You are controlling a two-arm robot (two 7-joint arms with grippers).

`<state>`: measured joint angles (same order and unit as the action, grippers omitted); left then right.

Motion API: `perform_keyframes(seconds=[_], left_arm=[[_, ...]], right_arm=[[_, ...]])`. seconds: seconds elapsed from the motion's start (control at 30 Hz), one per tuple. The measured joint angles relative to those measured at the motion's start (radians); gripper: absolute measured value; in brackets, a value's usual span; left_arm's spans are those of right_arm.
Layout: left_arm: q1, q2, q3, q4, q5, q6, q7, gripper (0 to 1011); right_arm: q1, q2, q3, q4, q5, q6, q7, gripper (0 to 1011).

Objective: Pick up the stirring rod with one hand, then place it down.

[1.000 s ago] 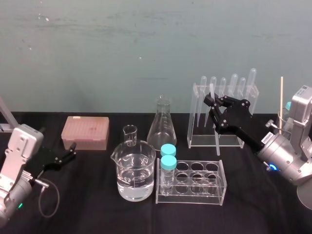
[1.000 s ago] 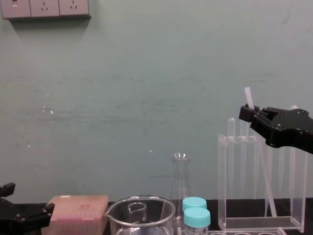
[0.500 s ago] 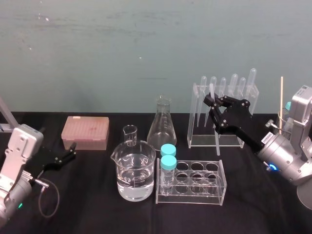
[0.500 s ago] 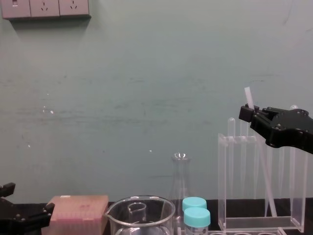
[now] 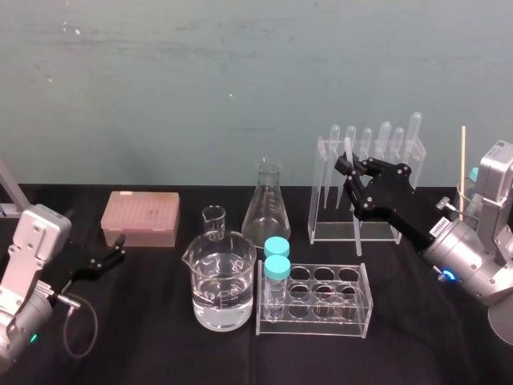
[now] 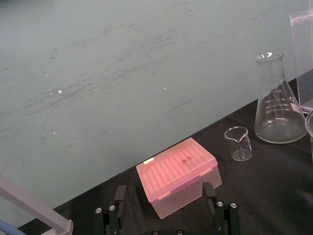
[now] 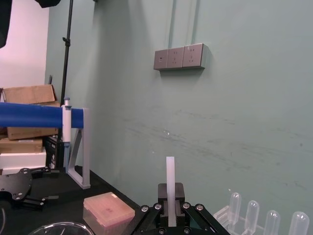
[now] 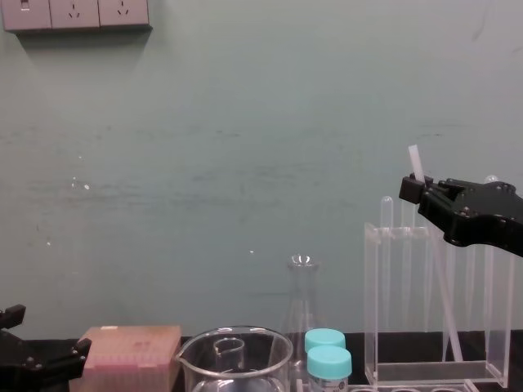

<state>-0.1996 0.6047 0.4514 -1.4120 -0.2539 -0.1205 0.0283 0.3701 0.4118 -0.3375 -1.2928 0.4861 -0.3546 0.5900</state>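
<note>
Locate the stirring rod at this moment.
In the chest view, on the robot's right, the stirring rod slants across the clear rack. The right gripper is clamped on it near its top, and its lower end is down by the rack's base.

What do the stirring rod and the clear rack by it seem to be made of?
Stirring rod, clamped in the right gripper at the rack: whitish, translucent and matte, so probably plastic or frosted glass. Rack: clear, glossy flat panels with bright edges, likely acrylic. The left gripper is parked low on the left, open.
</note>
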Motion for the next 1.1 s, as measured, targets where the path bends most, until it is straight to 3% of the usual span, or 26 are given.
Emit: perform_keyframes(seconds=[1.1], left_arm=[[0.000, 0.000, 0.000, 0.000, 0.000, 0.000, 0.000, 1000]], right_arm=[[0.000, 0.000, 0.000, 0.000, 0.000, 0.000, 0.000, 79]])
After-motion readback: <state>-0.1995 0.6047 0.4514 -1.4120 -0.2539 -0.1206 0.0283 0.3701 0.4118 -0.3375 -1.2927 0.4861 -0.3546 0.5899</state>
